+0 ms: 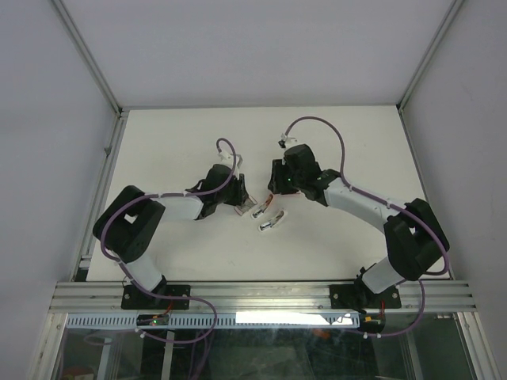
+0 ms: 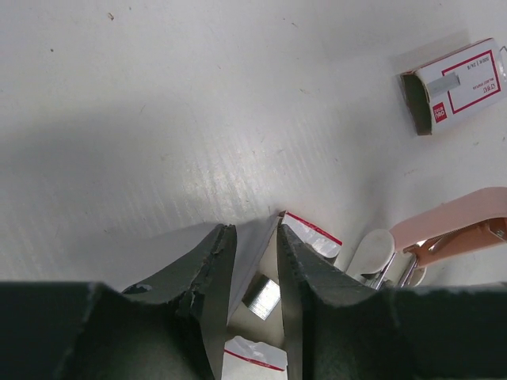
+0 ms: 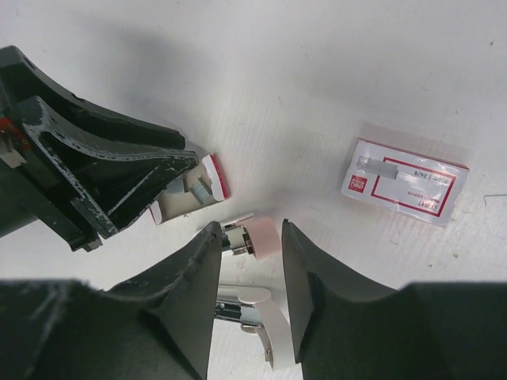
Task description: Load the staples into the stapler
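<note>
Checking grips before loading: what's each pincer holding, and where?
Right pincer: nothing, part open above a stapler's pink end. Left pincer straddles a staple strip; grip unclear.

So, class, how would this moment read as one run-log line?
left jaws: astride staples, grip unclear | right jaws: part open above a stapler | box: lying apart

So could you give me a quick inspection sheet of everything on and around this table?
Surface: white table, faint specks.
Job's things: two staplers hinged open mid-table; staples in their tray beside them; box sleeve lying apart.
Clutter: nothing seen.
Grippers: left gripper straddles the staples, grip unclear; right gripper is part open above one stapler's pink end.
Cables: purple cables loop over the arms.
Surroundings: white walls, metal rail at the near edge.
</note>
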Robot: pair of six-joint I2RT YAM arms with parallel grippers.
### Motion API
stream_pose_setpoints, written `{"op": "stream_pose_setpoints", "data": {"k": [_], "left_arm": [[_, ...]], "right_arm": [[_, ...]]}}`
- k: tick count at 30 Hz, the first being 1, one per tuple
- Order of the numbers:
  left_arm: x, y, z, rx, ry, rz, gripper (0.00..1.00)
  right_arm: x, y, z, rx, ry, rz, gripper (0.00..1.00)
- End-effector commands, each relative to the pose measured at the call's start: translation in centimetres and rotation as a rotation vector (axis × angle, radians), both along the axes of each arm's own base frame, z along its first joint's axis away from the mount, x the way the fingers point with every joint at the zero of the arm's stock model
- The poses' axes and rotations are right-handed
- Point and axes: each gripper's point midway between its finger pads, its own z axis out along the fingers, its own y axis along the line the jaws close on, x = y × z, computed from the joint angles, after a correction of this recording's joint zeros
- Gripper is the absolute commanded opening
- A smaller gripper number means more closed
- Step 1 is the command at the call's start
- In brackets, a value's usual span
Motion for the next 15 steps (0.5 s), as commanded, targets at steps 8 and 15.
{"op": "stream_pose_setpoints", "data": {"k": [8, 15], "left_arm": [[1.08, -1.36, 1.13, 0.047, -0.07, -0.034, 0.26], [1.06, -1.75, 0.66, 0.057, -0.062, -0.048, 0.23]], "right_arm": [[0.72, -0.61, 1.7, 0.016, -0.069, -0.028, 0.39], [0.67, -0.9, 1.42, 0.01, -0.065, -0.033, 0.39]]}}
